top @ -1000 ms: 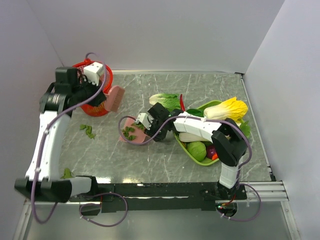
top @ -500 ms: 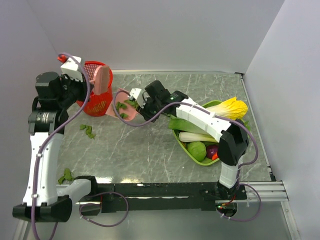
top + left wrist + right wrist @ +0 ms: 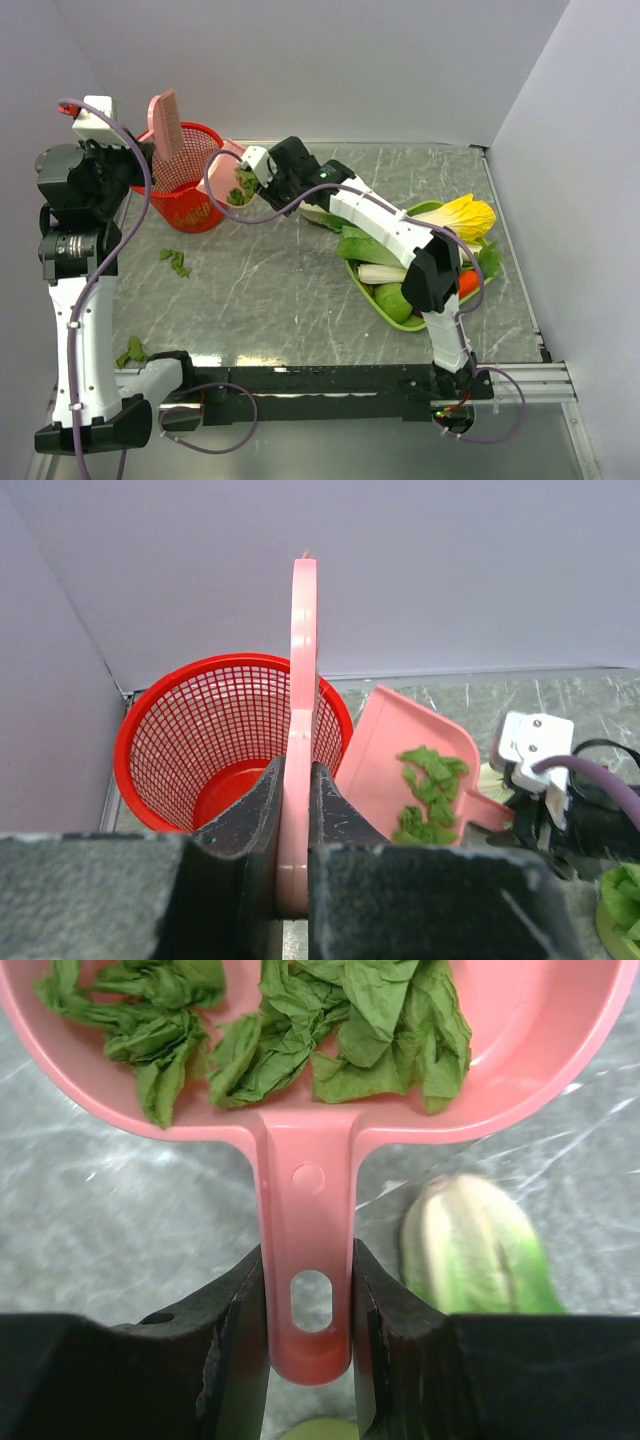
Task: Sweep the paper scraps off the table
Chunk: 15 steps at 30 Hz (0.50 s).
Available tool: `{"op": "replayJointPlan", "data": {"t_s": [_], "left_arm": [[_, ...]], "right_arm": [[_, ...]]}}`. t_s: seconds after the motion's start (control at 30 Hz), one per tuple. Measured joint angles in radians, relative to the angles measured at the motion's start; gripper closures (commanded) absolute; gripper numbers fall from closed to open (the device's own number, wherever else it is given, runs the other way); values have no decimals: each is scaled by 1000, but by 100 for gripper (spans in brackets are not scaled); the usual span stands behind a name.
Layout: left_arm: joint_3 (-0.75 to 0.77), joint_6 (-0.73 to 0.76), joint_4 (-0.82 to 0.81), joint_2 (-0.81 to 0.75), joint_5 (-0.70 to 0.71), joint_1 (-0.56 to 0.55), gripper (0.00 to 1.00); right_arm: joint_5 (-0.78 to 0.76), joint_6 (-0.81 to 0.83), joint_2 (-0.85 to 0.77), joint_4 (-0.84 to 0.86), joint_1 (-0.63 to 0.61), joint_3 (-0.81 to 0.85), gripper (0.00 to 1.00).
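Observation:
My right gripper (image 3: 256, 184) is shut on the handle of the pink dustpan (image 3: 229, 170), held next to the red mesh basket (image 3: 186, 210) at the table's back left. Several dark green paper scraps (image 3: 340, 1030) lie in the dustpan (image 3: 305, 1175), with my right jaws (image 3: 310, 1260) closed on its handle. My left gripper (image 3: 292, 780) is shut on the pink brush (image 3: 303, 640), held upright above the basket (image 3: 200, 730). The loaded dustpan (image 3: 385, 750) also shows in the left wrist view. More scraps (image 3: 176, 262) lie on the table (image 3: 300, 300), and some (image 3: 133, 349) near its front left edge.
A lime green tray (image 3: 385, 305) with toy vegetables stands at the right, with a yellow cabbage (image 3: 460, 215) on its far end. A pale green vegetable (image 3: 470, 1250) lies under my right wrist. Walls close the back and both sides.
My right arm has carried the loaded dustpan from the table's middle to the back left, beside the basket. My left arm has raised the brush up and to the left, above the basket.

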<state>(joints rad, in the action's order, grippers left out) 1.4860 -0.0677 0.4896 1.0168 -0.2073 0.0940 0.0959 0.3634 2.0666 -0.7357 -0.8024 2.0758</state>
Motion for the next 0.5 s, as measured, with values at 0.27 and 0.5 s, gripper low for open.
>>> {"op": "replayJointPlan", "data": {"t_s": [0.27,0.5], "left_arm": [[0,-6,-5,-36,-11,26,99],[0,-6,-11,-50,-26,36,99]], "right_arm": [[-82,5,133,-11,0,248,100],[-188,65,233,43,-7,402,100]]}}
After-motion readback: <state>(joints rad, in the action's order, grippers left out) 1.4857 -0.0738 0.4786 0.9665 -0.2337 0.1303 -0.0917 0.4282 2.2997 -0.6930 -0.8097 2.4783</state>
